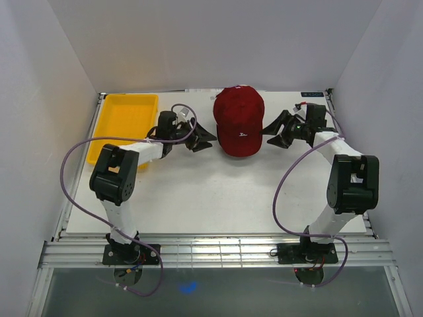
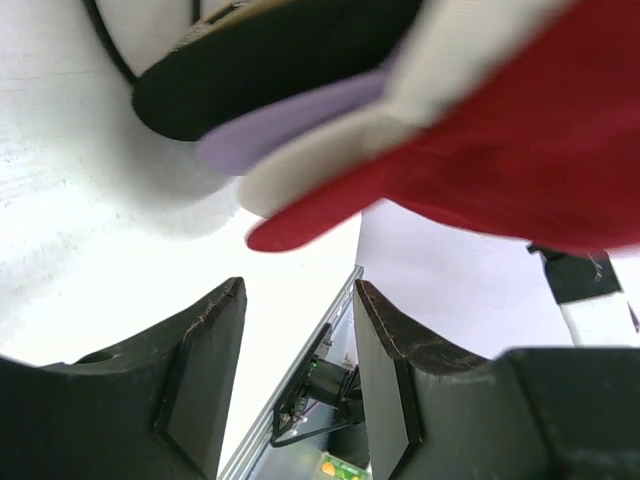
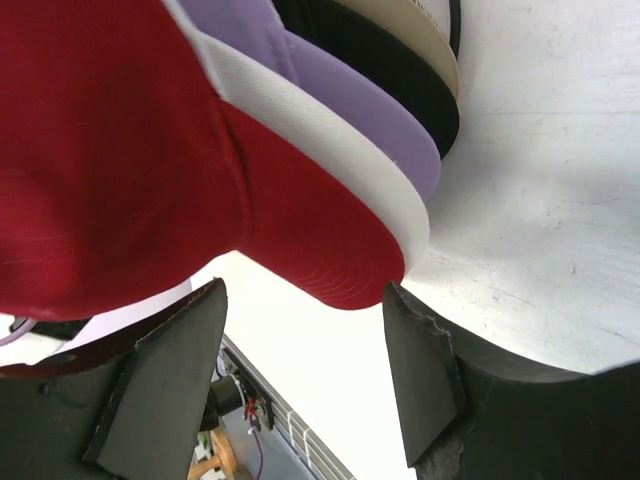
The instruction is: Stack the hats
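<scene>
Looks like the last step: stack is built, only release and retreat left.

- Red hat [image 1: 239, 122] sits on top, at the far middle of the counter [image 1: 218, 198], brim pointing toward the arms. From above it hides everything under it.
- The wrist views show the other brims under it: white hat [image 2: 320, 170], then purple hat [image 2: 270, 135], then black hat, then beige hat at the bottom, on the counter.
- The brims are fanned, each edge peeking past the one above, so the nesting isn't fully square.
- Left pincer [image 1: 203, 139] is part open with nothing in it, low, just beside the stack's left side.
- Right pincer [image 1: 271, 134] is the same: part open, empty, just off the right side.
- Can't tell whether either fingertip touches fabric.
- Yellow tray [image 1: 122, 119] is at the far left, well apart from the hats and not involved.

Next move, my read: back both arms straight out sideways and keep them low, so no finger hooks a brim edge. If a tighter stack is wanted, nudge the brims into line first.

Materials:
- Hats are soft woven cloth with domed crowns, so they'll squash and shift easily.
- Brims are stiffer, curved and smooth-edged; the red one shows rows of stitching.
- Counter is matt white and hard.
- Pincer pads are dark, flat and worn at the edges.
</scene>
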Motion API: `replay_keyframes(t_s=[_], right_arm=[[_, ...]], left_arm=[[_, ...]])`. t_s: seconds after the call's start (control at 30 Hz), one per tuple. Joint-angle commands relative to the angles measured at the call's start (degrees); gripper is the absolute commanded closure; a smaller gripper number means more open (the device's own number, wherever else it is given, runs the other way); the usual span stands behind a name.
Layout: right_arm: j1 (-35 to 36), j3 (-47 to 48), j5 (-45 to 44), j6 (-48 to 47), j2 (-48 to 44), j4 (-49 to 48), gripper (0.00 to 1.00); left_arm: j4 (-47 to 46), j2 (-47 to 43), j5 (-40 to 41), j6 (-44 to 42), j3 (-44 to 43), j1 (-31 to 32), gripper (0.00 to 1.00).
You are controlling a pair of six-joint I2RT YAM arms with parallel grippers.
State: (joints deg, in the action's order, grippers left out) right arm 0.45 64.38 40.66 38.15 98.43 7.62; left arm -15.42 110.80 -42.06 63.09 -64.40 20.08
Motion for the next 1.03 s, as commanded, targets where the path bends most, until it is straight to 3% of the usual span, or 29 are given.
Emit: replay_keyframes(t_s=[0.0, 0.4, 0.6, 0.63, 0.73, 1.0], right_arm=[[-2.5, 1.4, 0.6, -1.0, -4.6, 0.1, 0.30], [-4.7, 4.4, -7.1, -12.2, -21.0, 14.0, 0.26], [-4.6, 0.8, -13.3, -15.4, -34.1, 18.4, 0.14], [-4.6, -0.1, -15.3, -15.4, -37.7, 19.1, 0.02], [-4.6, -2.9, -19.0, -16.0, -43.1, 21.2, 0.10], [-4.6, -3.6, -21.9, -19.2, -48.5, 24.7, 0.11]], left_arm=[[4.6, -8.8, -1.1, -5.9, 1.8, -2.1, 0.43], [33.1, -28.8, 3.0, -26.4, -5.3, -2.4, 0.43], [45.4, -39.6, 8.5, -34.1, -7.8, -2.6, 0.43], [46.7, -40.7, 8.8, -34.3, -7.8, -2.5, 0.43], [48.2, -44.0, 8.6, -34.4, -7.9, -2.6, 0.42], [50.4, -48.9, 8.8, -34.9, -7.1, -2.6, 0.42]])
